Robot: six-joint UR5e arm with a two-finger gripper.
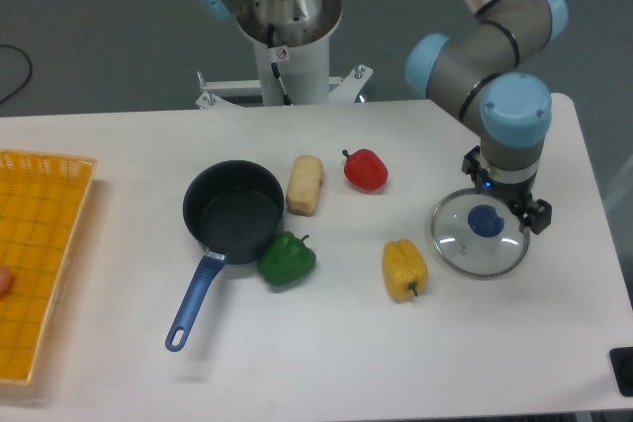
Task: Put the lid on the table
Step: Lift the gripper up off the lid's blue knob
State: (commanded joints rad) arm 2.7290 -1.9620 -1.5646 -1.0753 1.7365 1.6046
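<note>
The lid (480, 234) is seen at the right side of the white tabletop (326, 343), lying flat as far as can be told, w/ its metal rim clear of the tabletop's right edge. Its blue knob (486, 219) is seen at the centre, directly under the gripper (492, 207). The arm is seen coming down from the upper right, wrist pointed straight down over the lid. The fingers are seen below the wrist from this angle, wide apart, and the knob is not gripped. A dark part of the gripper is seen sticking out just right of the knob.

A yellow pepper (405, 269) is found just left of the lid, near but not touching. A red pepper (366, 169) is set further back, approx. mid-tabletop. A bread roll (305, 185) is laid beside the black pan (233, 212), right at its rim. A green pepper (287, 258) is placed at the pan's front right, touching or nearly so. The pan's blue handle (195, 301) is pointed toward the front-left. A yellow grid tray (35, 264) is seen at the far left edge, well apart from the lid.
</note>
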